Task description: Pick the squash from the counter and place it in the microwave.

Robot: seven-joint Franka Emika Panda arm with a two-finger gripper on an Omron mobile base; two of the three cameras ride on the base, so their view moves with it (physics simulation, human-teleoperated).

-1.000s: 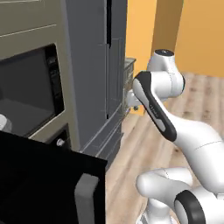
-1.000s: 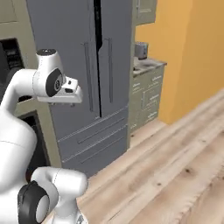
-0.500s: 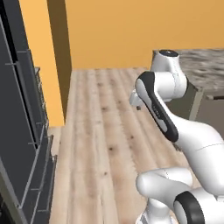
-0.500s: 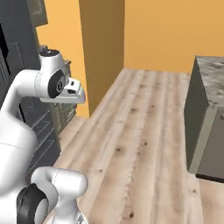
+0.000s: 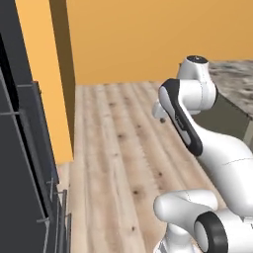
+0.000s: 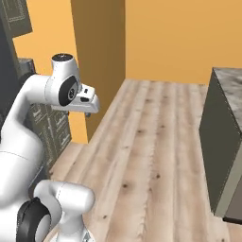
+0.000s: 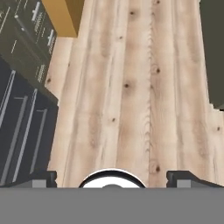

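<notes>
Pale wood plank floor (image 5: pixel 113 163), knots visible. Orange wall (image 6: pixel 189 33) behind, with an orange-brown pillar (image 6: pixel 97 61). Dark grey cabinet fronts (image 7: pixel 22 109) with thin handles, left side.

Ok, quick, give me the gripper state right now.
Gripper: open, fingertips spread wide apart, nothing between them, wooden floor beneath.

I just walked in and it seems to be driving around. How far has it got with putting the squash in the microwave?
Nothing looks done so far. The claw is open and holds nothing, hanging over bare wooden floor. In hand: the base appears to be travelling, with a marbled counter coming up on one side. Left: finding the squash, picking it up, carrying it to the microwave and setting it inside.
</notes>
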